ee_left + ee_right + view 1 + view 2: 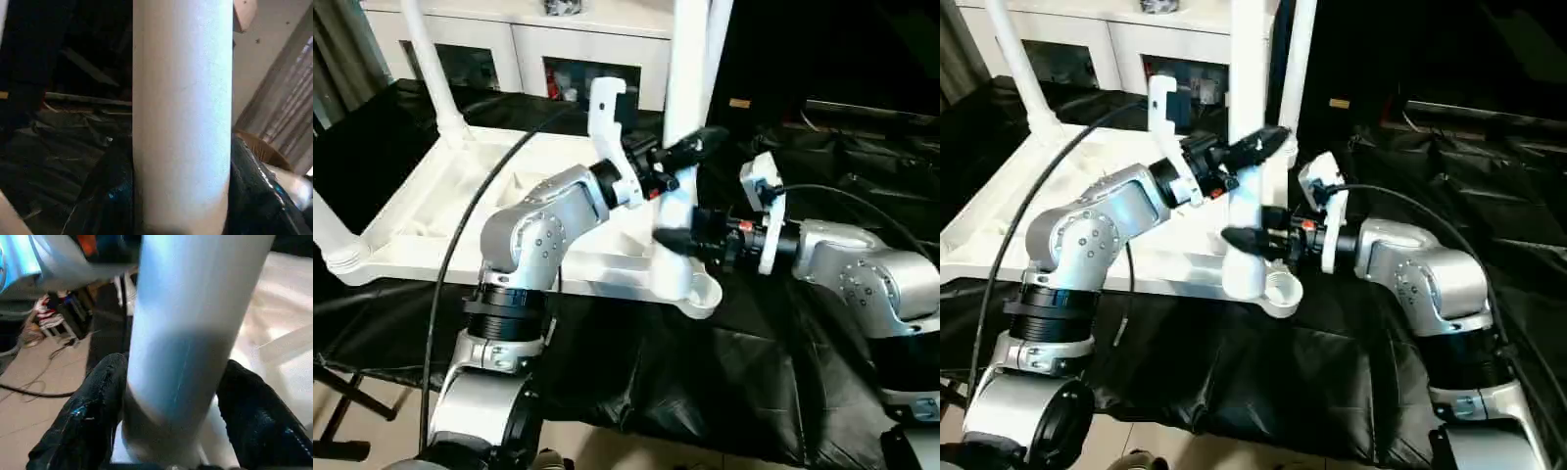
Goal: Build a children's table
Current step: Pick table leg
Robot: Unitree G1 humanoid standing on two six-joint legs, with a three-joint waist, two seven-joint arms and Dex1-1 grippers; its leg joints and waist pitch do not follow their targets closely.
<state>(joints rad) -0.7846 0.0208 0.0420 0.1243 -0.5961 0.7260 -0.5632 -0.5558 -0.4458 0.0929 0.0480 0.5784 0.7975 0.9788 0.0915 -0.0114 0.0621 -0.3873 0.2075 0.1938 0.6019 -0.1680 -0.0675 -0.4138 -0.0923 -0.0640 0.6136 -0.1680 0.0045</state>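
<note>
An upright table leg [683, 117] is held close to the tabletop's [460, 211] near corner socket, left fingers [110, 196] pinching it higher up, right fingers [85, 421] spread around its base.

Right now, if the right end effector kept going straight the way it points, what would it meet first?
The upright table leg: it already stands between the right end effector's fingers, low down near the corner socket. Whether the pads touch it is unclear.

White tabletop [431, 211] upside down on black cloth; white leg [683, 117] upright close to near corner socket [690, 284].
</note>
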